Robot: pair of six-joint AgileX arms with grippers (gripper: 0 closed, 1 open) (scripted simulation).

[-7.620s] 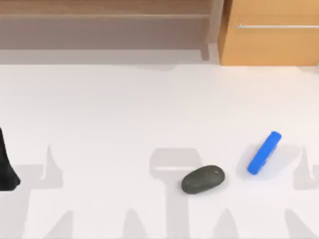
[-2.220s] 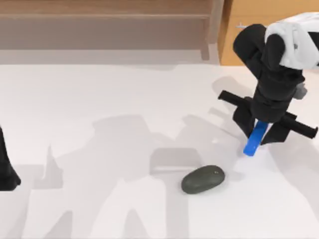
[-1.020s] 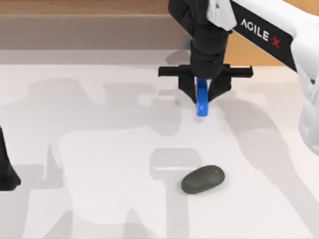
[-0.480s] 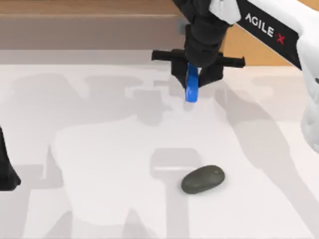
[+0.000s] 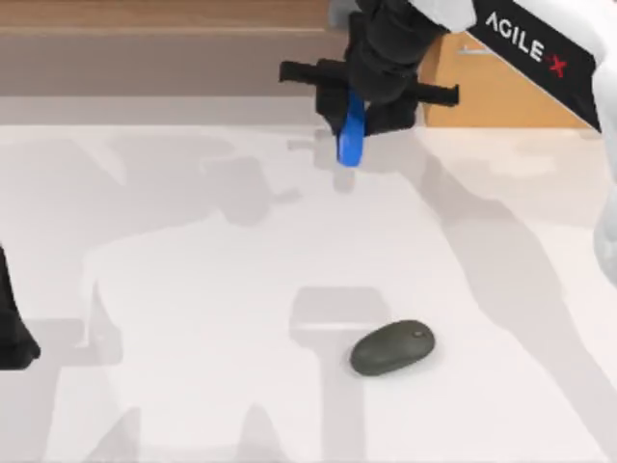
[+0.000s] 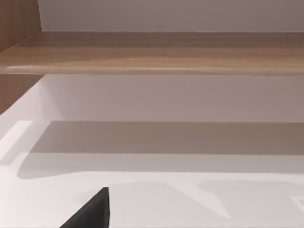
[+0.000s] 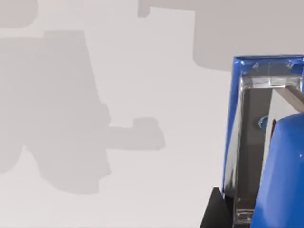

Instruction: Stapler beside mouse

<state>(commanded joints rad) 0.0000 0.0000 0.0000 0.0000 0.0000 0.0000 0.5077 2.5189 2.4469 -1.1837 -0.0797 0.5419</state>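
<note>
Stapler [image 5: 352, 135] carried from desk [image 5: 193, 289] right side to far edge, airborne, pinched by right tool [image 5: 359, 114]. Mouse [image 5: 392, 347] unmoved near front edge. Stapler judged rigid, light, slick: hold mid-length. Left tool [image 5: 12, 328] parked left edge, state undeterminable.

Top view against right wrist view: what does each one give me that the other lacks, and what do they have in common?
The top view alone gives the mouse near the table's front, the right gripper high over the table's far edge, the parked left arm at the table's left edge and the wooden cabinet behind. The right wrist view alone gives the stapler's metal inner channel up close. Both show the blue stapler held off the white table.
</note>
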